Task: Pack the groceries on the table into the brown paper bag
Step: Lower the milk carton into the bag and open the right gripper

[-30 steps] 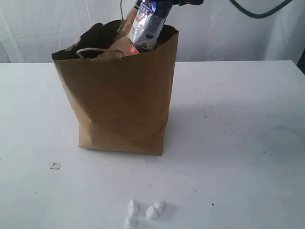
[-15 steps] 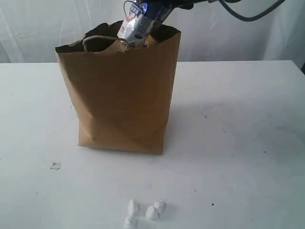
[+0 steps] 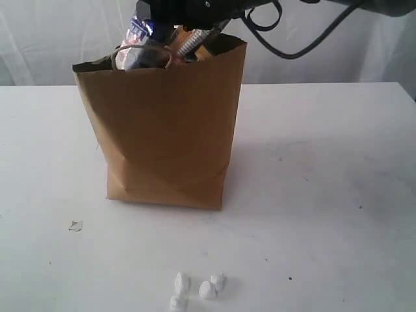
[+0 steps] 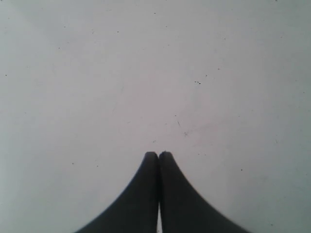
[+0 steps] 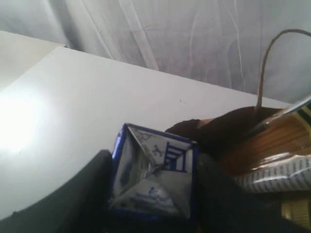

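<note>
Brown kraft paper marks your target: the tall creased brown paper bag (image 3: 166, 130) stands upright on the broad white table (image 3: 325, 195), at about 10 o'clock from the middle of the exterior view.

**Step in hand.** You are loading the small blue-white carton (image 5: 153, 172). The right gripper (image 5: 154, 191) clamps it between its two dark fingers, one on each side face. In the exterior view the carton (image 3: 140, 32) sits at the 12 o'clock edge of the bag, toward the 11 o'clock corner, level with the ragged rim and just behind the pale twine loop handle (image 3: 140, 55). Whether the carton is fully inside the mouth cannot be told.

**Left arm.** The left gripper (image 4: 159, 155) is closed on nothing, its tips pressed together above bare tabletop.

**Next move, as judged.**
1. Confirm that the carton clears the rim and the handle.
2. Lower it into the dark opening (image 5: 228, 131), where a printed packet (image 5: 277, 172) already lies.
3. Release only when the carton is below the rim.

No other grocery shows on the table; only a few small white lumps (image 3: 198, 286) lie at 6 o'clock from the bag.
</note>
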Motion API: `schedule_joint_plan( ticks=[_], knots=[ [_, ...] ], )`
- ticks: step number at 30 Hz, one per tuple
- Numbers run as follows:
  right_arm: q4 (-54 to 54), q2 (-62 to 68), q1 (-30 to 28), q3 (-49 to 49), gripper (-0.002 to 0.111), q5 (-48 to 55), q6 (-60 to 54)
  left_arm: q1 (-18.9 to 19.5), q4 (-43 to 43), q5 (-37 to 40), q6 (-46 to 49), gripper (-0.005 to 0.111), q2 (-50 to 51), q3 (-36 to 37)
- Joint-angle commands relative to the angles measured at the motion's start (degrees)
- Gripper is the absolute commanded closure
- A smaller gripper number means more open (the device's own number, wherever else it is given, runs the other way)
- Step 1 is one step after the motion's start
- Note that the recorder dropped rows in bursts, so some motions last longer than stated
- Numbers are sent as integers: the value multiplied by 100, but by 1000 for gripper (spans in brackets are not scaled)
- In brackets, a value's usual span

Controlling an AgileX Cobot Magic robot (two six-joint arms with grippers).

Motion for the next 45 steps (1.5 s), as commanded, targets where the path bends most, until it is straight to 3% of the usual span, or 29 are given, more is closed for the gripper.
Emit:
schedule_joint_plan(
  ticks=[1, 9, 12, 17, 27, 32, 45],
  knots=[
    [95, 127, 132, -30, 108, -202, -182, -49, -12, 19, -20, 107, -22, 24],
    [104, 249, 243, -30, 106, 327, -492, -49, -12, 19, -20, 107, -22, 24],
    [104, 249, 243, -30, 96, 327, -515, -49, -12, 19, -20, 107, -22, 24],
    [104, 249, 243, -30, 71, 373, -645, -49, -12, 19, -20, 107, -22, 24],
    [41, 202, 243, -30, 52, 864, -598, -49, -12, 19, -20, 107, -22, 24],
    [-183, 202, 243, -30, 36, 926, -598, -49, -12, 19, -20, 107, -22, 24],
    [-412, -34, 243, -30, 35, 215, -598, -49, -12, 19, -20, 107, -22, 24]
  ],
)
